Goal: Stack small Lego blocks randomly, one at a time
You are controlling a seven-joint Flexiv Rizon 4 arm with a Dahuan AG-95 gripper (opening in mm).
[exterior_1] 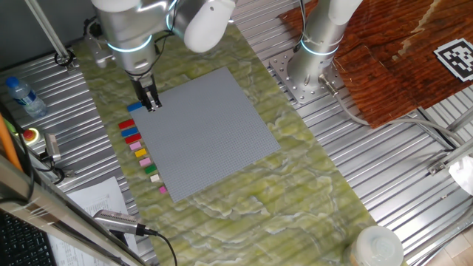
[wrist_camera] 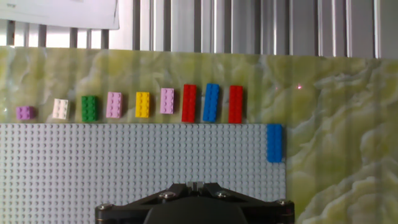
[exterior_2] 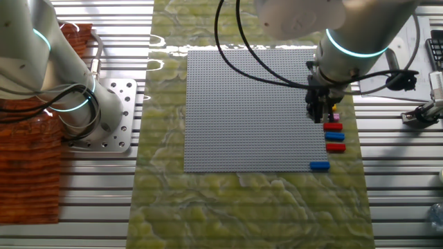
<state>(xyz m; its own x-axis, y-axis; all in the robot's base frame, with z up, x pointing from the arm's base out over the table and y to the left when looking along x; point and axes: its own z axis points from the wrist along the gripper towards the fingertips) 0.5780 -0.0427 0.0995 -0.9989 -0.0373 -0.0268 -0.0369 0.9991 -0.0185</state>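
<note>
Hand view showed a row of small Lego blocks lying on the green marbled surface (wrist_camera: 329, 124) just beyond the far edge of the grey studded baseplate (wrist_camera: 124, 168): from left to right a small purple block (wrist_camera: 25, 112), a whitish one (wrist_camera: 60, 109), a green one (wrist_camera: 89, 108), a pink one (wrist_camera: 114, 104), a yellow one (wrist_camera: 142, 104), another pink one (wrist_camera: 167, 101), then a red block (wrist_camera: 189, 103), a blue block (wrist_camera: 211, 102) and a second red block (wrist_camera: 236, 104), each apart from its neighbours. One more blue block (wrist_camera: 274, 143) lay alone against the right edge of the baseplate, near its far corner. None was stacked on another. The dark housing of the pincer filled the bottom of that view, its fingertips at the centre. From one fixed view the pincer (exterior_1: 152, 105) hung low over the baseplate's corner, just beside the lone blue block, and its fingers looked drawn close together, with nothing seen between them, but whether they were pressed together could not be told. A sheet of paper (wrist_camera: 59, 12) lay at the far left, its print too small to read, and a square black-and-white marker tag (exterior_1: 457, 58) sat on the wooden board at the right; no brand or legible writing showed.
</note>
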